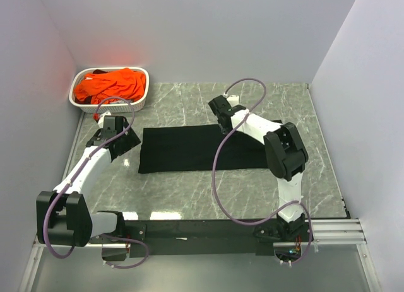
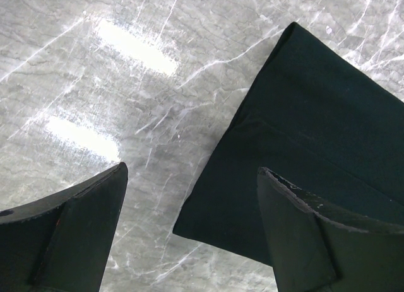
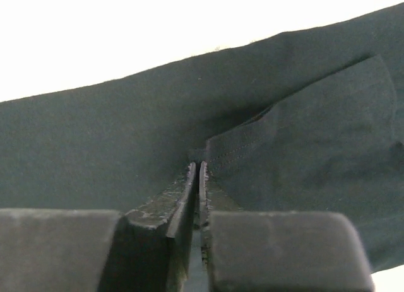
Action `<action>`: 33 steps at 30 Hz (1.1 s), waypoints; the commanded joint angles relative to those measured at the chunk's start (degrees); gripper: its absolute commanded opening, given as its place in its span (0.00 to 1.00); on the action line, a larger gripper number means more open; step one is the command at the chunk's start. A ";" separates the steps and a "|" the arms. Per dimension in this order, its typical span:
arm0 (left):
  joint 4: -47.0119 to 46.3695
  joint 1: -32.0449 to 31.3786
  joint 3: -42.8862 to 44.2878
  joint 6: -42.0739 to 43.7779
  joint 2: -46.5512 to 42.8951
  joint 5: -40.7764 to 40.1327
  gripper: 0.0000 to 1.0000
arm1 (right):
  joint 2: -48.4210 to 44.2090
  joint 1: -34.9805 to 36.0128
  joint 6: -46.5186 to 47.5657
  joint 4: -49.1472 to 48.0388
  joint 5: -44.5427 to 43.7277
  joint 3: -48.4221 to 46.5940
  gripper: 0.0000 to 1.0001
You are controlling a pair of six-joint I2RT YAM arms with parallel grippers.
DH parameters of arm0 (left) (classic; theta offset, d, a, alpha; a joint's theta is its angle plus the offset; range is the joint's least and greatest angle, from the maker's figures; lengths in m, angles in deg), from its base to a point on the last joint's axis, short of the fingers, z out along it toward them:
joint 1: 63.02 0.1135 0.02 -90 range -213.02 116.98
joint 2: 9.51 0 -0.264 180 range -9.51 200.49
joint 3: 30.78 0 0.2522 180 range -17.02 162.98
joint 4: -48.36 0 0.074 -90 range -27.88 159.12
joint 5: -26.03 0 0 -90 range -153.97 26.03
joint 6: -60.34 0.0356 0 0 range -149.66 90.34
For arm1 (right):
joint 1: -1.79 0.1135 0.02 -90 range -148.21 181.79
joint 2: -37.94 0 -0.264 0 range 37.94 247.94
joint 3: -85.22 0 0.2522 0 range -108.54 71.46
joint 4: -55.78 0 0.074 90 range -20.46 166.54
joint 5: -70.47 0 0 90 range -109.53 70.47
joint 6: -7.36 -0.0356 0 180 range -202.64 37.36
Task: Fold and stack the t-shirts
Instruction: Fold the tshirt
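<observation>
The black t-shirt (image 1: pixel 196 148) lies folded into a long flat band across the middle of the table. My right gripper (image 1: pixel 223 125) is at its far edge, shut, pinching a fold of the black cloth (image 3: pixel 95 140) at its fingertips (image 3: pixel 196 167) next to a stitched sleeve hem. My left gripper (image 1: pixel 129 144) is open and empty, hovering over the band's left end. In the left wrist view its jaws (image 2: pixel 192 171) straddle a corner of the black t-shirt (image 2: pixel 303 128). The orange t-shirts (image 1: pixel 110 84) are heaped in the basket.
The white latticed basket (image 1: pixel 142 100) stands at the far left corner, against the walls. Grey marble tabletop (image 1: pixel 189 197) shows around the black shirt. White walls close in the left, back and right sides.
</observation>
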 commanded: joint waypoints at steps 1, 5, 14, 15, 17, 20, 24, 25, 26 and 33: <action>-0.74 -0.25 0.92 0.28 -0.78 0.29 0.89 | -4.99 0.24 1.88 -5.37 0.20 2.39 0.16; -0.66 -0.25 1.01 0.28 -0.60 0.38 0.89 | -8.85 0.06 3.20 -8.63 3.18 5.47 0.31; -0.83 -0.25 0.92 0.45 -0.25 0.82 0.89 | -15.28 -10.11 2.85 -10.65 8.45 9.34 0.39; -0.83 -0.25 0.92 0.45 -0.25 0.82 0.89 | -15.36 -11.44 3.29 -11.00 9.59 9.95 0.39; -1.01 -0.25 0.75 0.54 -0.25 0.82 0.89 | -15.28 -14.16 4.87 -12.23 13.72 10.66 0.38; -1.10 -0.25 0.84 0.71 -0.16 0.99 0.89 | -14.84 -19.26 6.81 -13.90 19.79 11.36 0.38; -1.18 -0.25 1.01 0.80 0.28 1.26 0.88 | -13.44 -25.41 9.09 -15.05 26.38 11.37 0.38; -1.18 -0.25 1.01 0.80 0.36 1.34 0.88 | -13.08 -26.21 9.44 -14.96 27.26 11.19 0.38; -1.27 -0.25 1.01 0.80 0.45 1.34 0.88 | -12.56 -26.91 9.71 -15.05 29.18 10.84 0.38; -1.45 -0.25 1.10 1.07 1.33 1.87 0.88 | -7.37 -30.35 12.34 -13.56 34.38 8.47 0.39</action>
